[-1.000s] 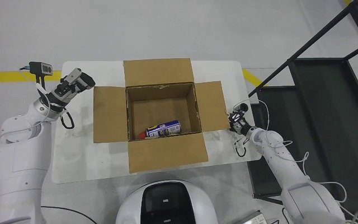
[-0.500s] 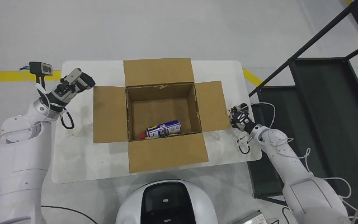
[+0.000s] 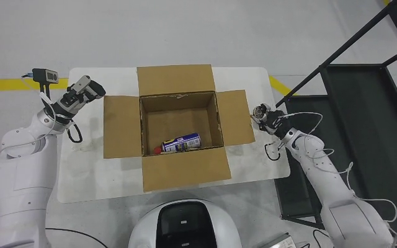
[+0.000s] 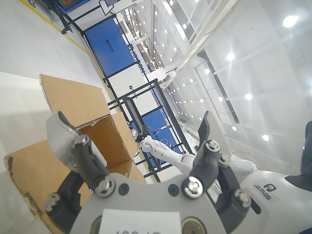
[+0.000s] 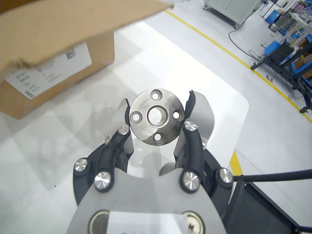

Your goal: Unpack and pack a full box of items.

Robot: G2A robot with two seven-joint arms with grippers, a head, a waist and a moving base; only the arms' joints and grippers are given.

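An open cardboard box [image 3: 180,124] stands in the middle of the white table [image 3: 248,77], all flaps folded out. Inside it lies a spray can [image 3: 181,143] with a red cap, near the front wall. My right gripper [image 5: 157,113] is shut on a round metal flange [image 5: 156,116] with a centre hole and several bolt holes. It hovers just off the box's right flap [image 3: 236,118], the flange [image 3: 260,113] above the table. My left gripper [image 4: 131,130] is open and holds nothing, beside the box's left flap [image 4: 34,161].
A dark metal rack [image 3: 347,93] stands close against the table's right side. A small camera on a post [image 3: 45,75] sits by the left arm. A yellow floor line [image 3: 25,83] runs behind the table. A label [image 5: 48,74] is stuck on the box's side.
The right arm has lifted with the flange, staying beside the right flap. The left arm has kept still.
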